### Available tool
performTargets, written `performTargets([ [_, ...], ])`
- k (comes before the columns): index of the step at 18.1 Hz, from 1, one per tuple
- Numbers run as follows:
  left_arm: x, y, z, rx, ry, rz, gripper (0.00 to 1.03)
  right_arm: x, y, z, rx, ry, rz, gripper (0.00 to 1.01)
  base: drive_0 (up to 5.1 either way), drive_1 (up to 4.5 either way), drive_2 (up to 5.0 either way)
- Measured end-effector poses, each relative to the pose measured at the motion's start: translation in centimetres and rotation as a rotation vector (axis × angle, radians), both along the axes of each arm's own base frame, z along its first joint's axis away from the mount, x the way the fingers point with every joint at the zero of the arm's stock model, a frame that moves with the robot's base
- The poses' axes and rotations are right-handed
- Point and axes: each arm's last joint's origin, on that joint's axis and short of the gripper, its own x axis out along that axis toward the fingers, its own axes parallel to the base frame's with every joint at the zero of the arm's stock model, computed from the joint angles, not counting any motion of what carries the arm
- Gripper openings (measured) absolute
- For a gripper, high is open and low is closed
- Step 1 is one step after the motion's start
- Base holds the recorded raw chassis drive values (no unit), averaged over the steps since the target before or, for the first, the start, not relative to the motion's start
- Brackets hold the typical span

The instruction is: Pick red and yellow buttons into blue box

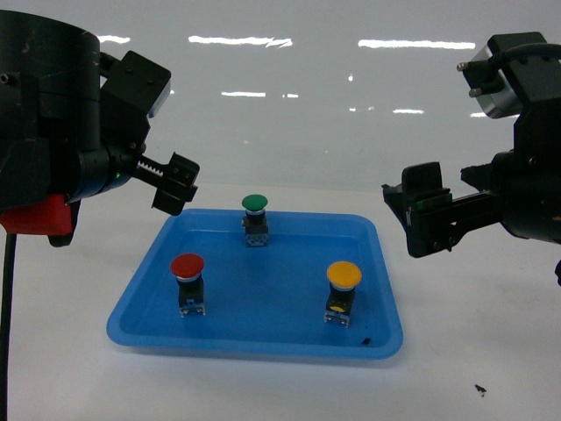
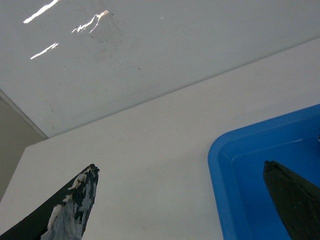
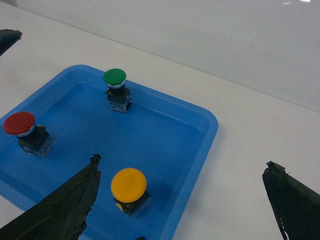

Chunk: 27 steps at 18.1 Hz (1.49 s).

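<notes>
The red button (image 1: 188, 266) (image 3: 20, 123) stands upright at the left of a shallow blue tray (image 1: 254, 345) (image 3: 210, 125). Upright at the tray's front right is the yellow button (image 1: 344, 275) (image 3: 128, 184). My left gripper (image 1: 180, 186) (image 2: 181, 165) hovers open above the tray's back left corner, holding nothing. Raised off the tray's right side, my right gripper (image 1: 412, 215) (image 3: 183, 161) is open and empty; in its wrist view the yellow button sits just inside its left finger (image 3: 75, 205). The blue box is out of view.
A green-capped button (image 1: 254, 203) (image 3: 114, 76) stands at the back middle of the tray. The tray's corner (image 2: 215, 160) shows in the left wrist view on the white table (image 1: 473, 351). A pale wall rises behind the table. Small dark specks (image 1: 479, 388) lie front right.
</notes>
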Motion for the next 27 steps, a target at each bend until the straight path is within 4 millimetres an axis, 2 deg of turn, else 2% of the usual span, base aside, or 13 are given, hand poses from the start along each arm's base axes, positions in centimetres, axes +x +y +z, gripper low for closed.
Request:
performTargets([
  [3, 0.0, 0.0, 0.0, 0.005, 0.001, -0.003, 0.98, -0.4, 0.0, -1.3, 0.014, 0.004, 0.038, 0.98, 0.0, 0.00, 0.0],
  [9, 0.0, 0.0, 0.0, 0.006, 0.001, -0.003, 0.98, -1.2, 0.7, -1.9, 0.028, 0.019, 0.100, 0.98, 0.0, 0.00, 0.0],
  [13, 0.0, 0.0, 0.0, 0.006, 0.000, -0.002, 0.98, -1.4, 2.6, -2.8, 0.043, 0.071, 0.186, 0.98, 0.0, 0.00, 0.0],
  [15, 0.0, 0.0, 0.0, 0.006, 0.000, -0.002, 0.98, -0.7, 3.9, -2.6, 0.029, 0.079, 0.209, 0.98, 0.0, 0.00, 0.0],
  [17, 0.0, 0.0, 0.0, 0.005, -0.001, -0.003, 0.98, 1.0, 5.2, -2.3, -0.003, 0.057, 0.222, 0.98, 0.0, 0.00, 0.0],
  [25, 0.0, 0.0, 0.0, 0.005, -0.001, -0.003, 0.98, 1.6, 5.3, -2.4, -0.056, 0.034, 0.208, 0.98, 0.0, 0.00, 0.0],
  [27, 0.0, 0.0, 0.0, 0.006, 0.000, -0.002, 0.98, 2.6, 5.7, -3.0, -0.070, 0.022, 0.223, 0.98, 0.0, 0.00, 0.0],
])
